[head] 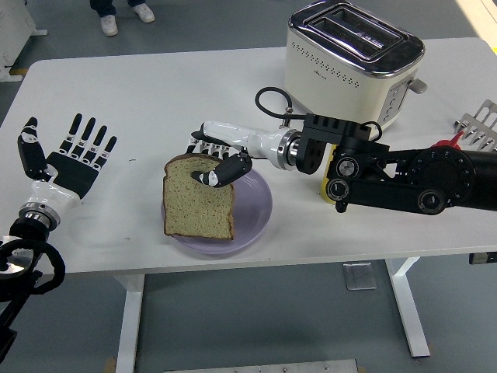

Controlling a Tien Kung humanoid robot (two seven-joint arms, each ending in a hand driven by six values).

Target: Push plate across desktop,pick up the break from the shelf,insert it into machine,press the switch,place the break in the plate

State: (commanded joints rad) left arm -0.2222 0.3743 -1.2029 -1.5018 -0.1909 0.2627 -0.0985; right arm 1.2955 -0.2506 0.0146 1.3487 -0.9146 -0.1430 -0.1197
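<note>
Bread slice pinched by right hand over purple plate. Left hand spread, rested far left. Toaster far right.

A lab or test room: a bare white table on grey floor, a toaster upper right.

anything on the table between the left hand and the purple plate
No. In the head view the stretch of white table between the open left hand and the purple plate is bare.
</note>
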